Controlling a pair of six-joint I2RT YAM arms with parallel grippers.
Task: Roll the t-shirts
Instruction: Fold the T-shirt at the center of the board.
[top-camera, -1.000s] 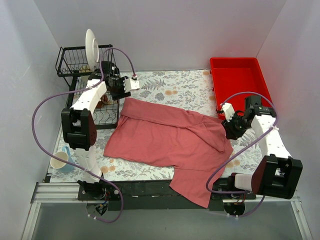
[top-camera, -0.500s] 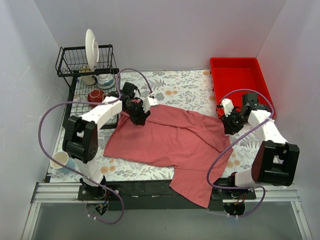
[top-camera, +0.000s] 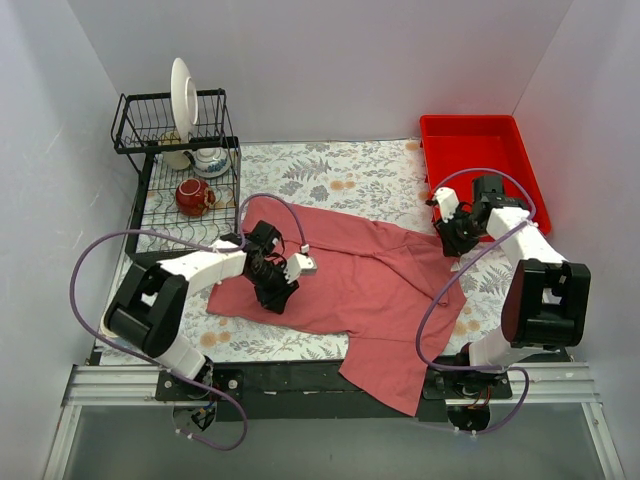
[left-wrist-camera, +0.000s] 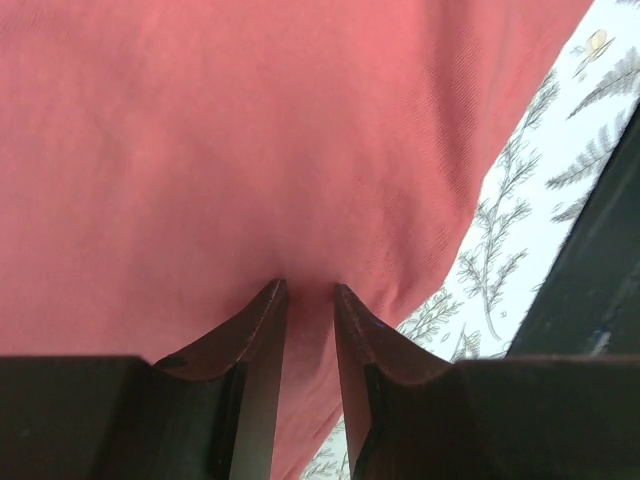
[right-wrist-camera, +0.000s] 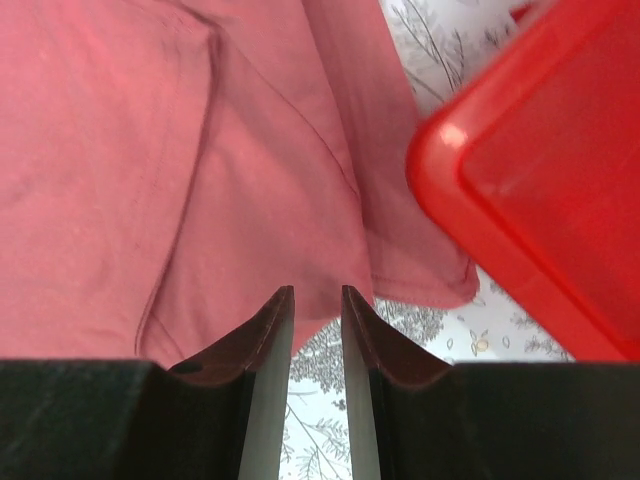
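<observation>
The salmon-pink t-shirt (top-camera: 350, 280) lies spread and creased on the flowered cloth, one sleeve hanging over the near table edge. My left gripper (top-camera: 280, 298) is down on the shirt's left part near its left edge. In the left wrist view (left-wrist-camera: 308, 290) its jaws stand a narrow gap apart, tips against the fabric (left-wrist-camera: 250, 130). My right gripper (top-camera: 456, 243) is at the shirt's right sleeve. In the right wrist view (right-wrist-camera: 315, 292) its jaws are also narrowly apart, over the sleeve's edge (right-wrist-camera: 150, 150), with the tablecloth showing between them.
The bright-red plastic tray (top-camera: 425, 160) stands at the back right, close to the right gripper, and shows in the right wrist view (right-wrist-camera: 560, 200). A black wire rack (top-camera: 160, 130) at the back left holds a white plate (top-camera: 182, 95), a teapot (top-camera: 210, 160) and a red cup (top-camera: 192, 195).
My left gripper has swung from the wire rack down onto the shirt's left part. My right gripper has moved back toward the tray, to the right sleeve.
</observation>
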